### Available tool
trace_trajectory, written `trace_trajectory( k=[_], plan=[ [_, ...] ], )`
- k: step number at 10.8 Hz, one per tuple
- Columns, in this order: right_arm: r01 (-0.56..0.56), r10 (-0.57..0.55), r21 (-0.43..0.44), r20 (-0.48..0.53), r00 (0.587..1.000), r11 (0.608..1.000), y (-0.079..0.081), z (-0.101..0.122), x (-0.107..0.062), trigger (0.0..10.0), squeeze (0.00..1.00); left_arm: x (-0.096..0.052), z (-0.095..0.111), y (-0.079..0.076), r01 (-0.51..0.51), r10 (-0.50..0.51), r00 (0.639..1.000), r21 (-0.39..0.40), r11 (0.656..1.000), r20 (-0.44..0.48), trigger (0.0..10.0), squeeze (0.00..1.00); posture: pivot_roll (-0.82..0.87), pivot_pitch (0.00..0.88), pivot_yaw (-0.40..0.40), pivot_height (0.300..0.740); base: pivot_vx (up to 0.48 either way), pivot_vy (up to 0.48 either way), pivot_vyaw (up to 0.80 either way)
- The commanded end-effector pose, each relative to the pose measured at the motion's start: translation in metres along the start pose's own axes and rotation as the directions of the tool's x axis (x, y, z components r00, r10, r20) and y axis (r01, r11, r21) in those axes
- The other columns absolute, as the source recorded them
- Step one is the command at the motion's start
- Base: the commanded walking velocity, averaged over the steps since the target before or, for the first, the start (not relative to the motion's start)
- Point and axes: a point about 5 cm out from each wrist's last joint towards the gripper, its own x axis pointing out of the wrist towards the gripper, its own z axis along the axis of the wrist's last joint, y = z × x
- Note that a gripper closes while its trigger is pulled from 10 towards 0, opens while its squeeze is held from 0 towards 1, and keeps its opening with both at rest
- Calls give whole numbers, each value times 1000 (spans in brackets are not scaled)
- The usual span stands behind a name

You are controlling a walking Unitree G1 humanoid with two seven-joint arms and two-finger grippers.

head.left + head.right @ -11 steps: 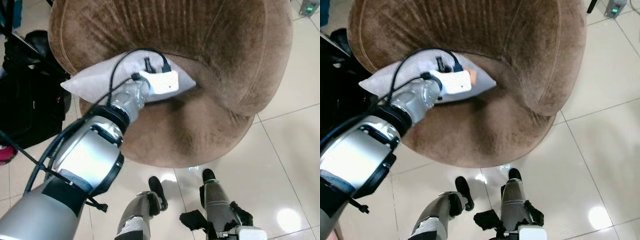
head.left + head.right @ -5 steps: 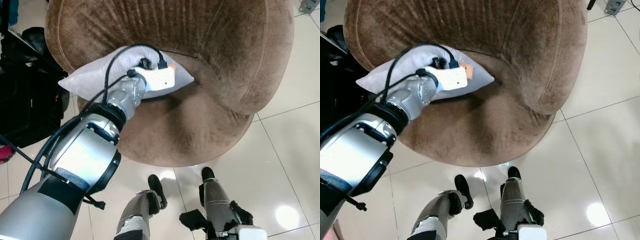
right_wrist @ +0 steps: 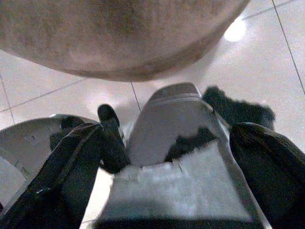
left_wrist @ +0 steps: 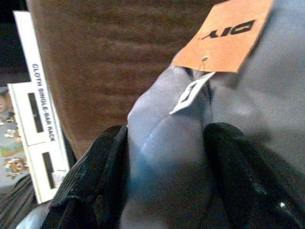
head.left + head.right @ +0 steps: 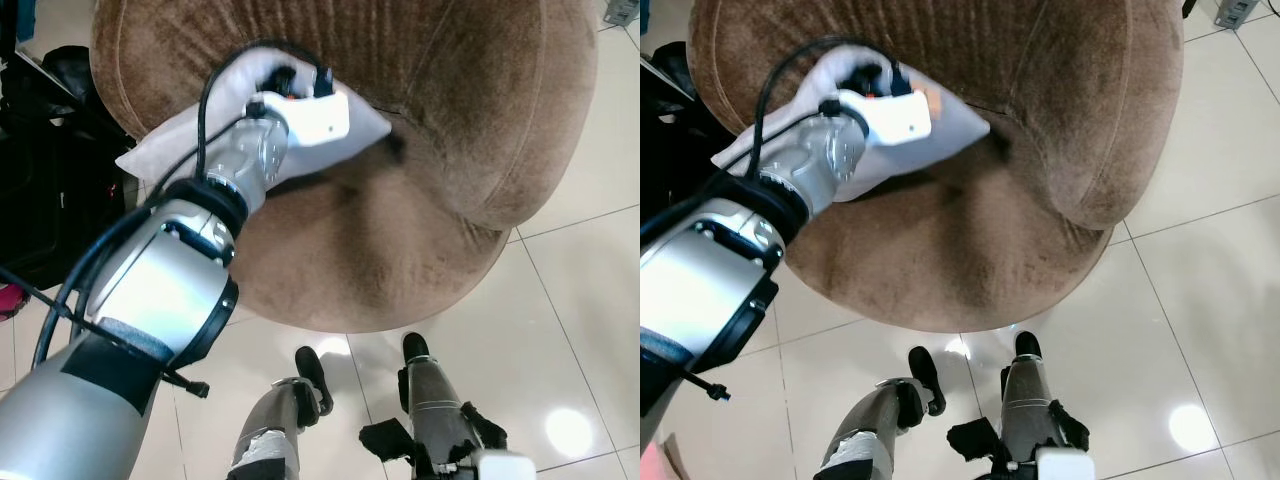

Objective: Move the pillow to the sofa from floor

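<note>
Nearest to me, the robot's two silver legs [image 5: 420,400] stand on the glossy cream floor tiles [image 5: 580,300], just short of the front edge of the round brown velvet sofa chair [image 5: 400,200]. My right gripper [image 3: 167,143] hangs low beside the right leg, its two black fingers [image 3: 71,167] spread apart with nothing between them, the tiles and the front edge of the chair beyond.

From the near left, my silver left arm [image 5: 150,300] reaches up and across the chair's seat, trailing a black cable [image 5: 205,110]. My left gripper [image 4: 164,143] pinches a fold of the pale grey rectangular pillow [image 5: 350,135]; in the left wrist view the fabric bulges between the two black fingers [image 4: 105,176], and an orange cardboard tag [image 4: 226,33] hangs from the seam. The pillow is over the far left part of the seat, against the chair's backrest, one corner sticking out past the left rim; the wrist hides much of it.

To the left of the chair stands a dark black bag or case [image 5: 50,160], close to the rim. A white printed label strip [image 4: 38,109] stands beside the chair in the left wrist view.
</note>
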Motion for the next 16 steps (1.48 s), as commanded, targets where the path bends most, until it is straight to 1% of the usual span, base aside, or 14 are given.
trace_trajectory(
  k=[1,2,3,4,5,6,8,9,10,13,14,15,16],
  plan=[
    [-11,12,12,-53,999,1000,2,-8,-3,10000,0,-2,-14,1,-11,11,999,10,1000,-43,10000,1000,-479,475,224,740,0,0,0],
    [-12,13,10,-53,998,1000,1,-9,-1,10000,0,-1,-13,7,-32,30,999,-29,999,-45,10000,1000,-473,474,225,740,0,0,0],
    [-16,16,9,-53,998,1000,1,-9,2,10000,0,-1,-13,5,-9,7,999,-39,999,-48,10000,1000,-469,470,225,740,0,0,0],
    [-16,16,10,-52,998,1000,2,-10,4,10000,0,-1,-15,2,8,-10,999,-40,999,-51,10000,1000,-466,468,228,740,0,0,0],
    [-16,17,11,-51,999,1000,2,-9,5,10000,0,-1,-13,-2,23,-24,999,-30,999,-44,10000,1000,-465,468,229,740,0,0,0],
    [-18,19,10,-51,999,1000,2,-10,6,10000,0,-1,-9,-3,19,-20,999,-23,1000,-36,10000,1000,-465,470,228,740,0,0,0],
    [-19,20,7,-64,998,1000,-1,-19,7,10000,0,1,-1,12,-48,48,999,-11,999,-7,10000,1000,-456,465,225,740,0,0,0],
    [-21,22,5,-68,997,1000,-2,-24,10,10000,0,1,-3,22,-79,79,997,-17,997,-8,10000,1000,-453,462,227,740,0,0,0],
    [-23,23,5,-70,997,1000,-2,-27,14,10000,0,1,-5,26,-89,89,996,-25,996,-9,10000,1000,-450,458,229,740,0,0,0],
    [-24,25,7,-77,997,1000,-3,-40,30,10000,0,1,-6,28,-94,94,996,-19,995,-7,10000,1000,-446,462,228,740,0,0,0],
    [-25,25,6,-81,996,1000,-4,-43,31,10000,0,1,-5,28,-95,95,995,-20,995,-7,10000,1000,-445,462,228,740,0,0,0],
    [-26,26,4,-90,996,1000,-6,-52,31,10000,0,2,-5,26,-74,74,997,-28,997,-8,10000,1000,-441,460,226,740,0,0,0],
    [-30,30,1,-92,995,1000,-6,-57,31,10000,0,2,-5,23,-50,49,999,-57,997,-22,10000,1000,-435,455,220,740,0,0,0]
  ],
)
